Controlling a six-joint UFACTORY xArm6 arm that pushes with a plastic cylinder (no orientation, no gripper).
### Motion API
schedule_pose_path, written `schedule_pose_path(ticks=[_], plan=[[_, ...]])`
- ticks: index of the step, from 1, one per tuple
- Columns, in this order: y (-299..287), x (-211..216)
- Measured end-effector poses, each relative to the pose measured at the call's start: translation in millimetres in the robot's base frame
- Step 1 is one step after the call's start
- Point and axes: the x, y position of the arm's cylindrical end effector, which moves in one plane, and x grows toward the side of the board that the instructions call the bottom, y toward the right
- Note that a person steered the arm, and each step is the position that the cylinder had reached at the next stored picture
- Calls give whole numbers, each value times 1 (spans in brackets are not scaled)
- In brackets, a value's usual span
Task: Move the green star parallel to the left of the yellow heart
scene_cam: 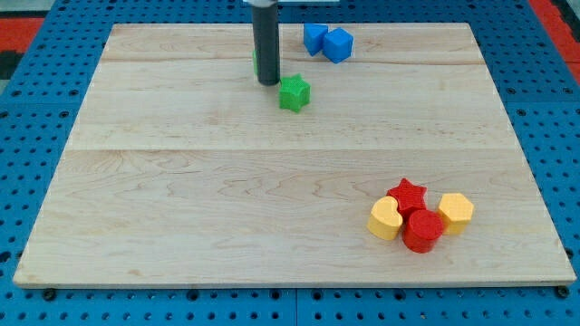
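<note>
Down from the view's top edge comes the dark rod, and my tip (268, 83) stands on the board (227, 208) in its upper part, a little left of the middle. This arm has no claw, so nothing is spread or pressed together; the rod is only a straight stick and it holds nothing. Behind the rod, at its left edge, a small piece of green (256, 60) shows, but the rod hides most of it and I cannot tell its shape.

Just beside the tip, to the view's right and slightly lower, lies the green star (294, 92). It is very near the tip, but I cannot tell if they touch.

Further to the view's right and higher, near the top edge of the board, two blue blocks (327, 42) lie side by side and touch each other.

Well apart from the star, in the lower right part of the board, four blocks sit close together. The yellow heart (385, 219) is at the left of this group. The red star (407, 194) is above it to the right, the red round block (422, 231) is at the bottom, and a yellow block (456, 212) with flat sides is at the right.

Light wooden planks make the board. Around it is a blue surface (36, 136) with rows of small holes, and red areas (20, 25) show at the top corners.
</note>
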Motion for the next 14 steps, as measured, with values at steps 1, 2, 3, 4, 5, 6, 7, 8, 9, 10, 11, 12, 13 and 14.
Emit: schedule_pose_path(ticks=[1,2,3,4,5,6,7,8,9,10,11,12,13,14], plan=[[52,-13],[76,44],[75,70],[81,51],[71,26],[21,40],[9,81],[-23,106],[-16,88],[-40,88],[-63,89],[-26,95],[-51,127],[-55,112]])
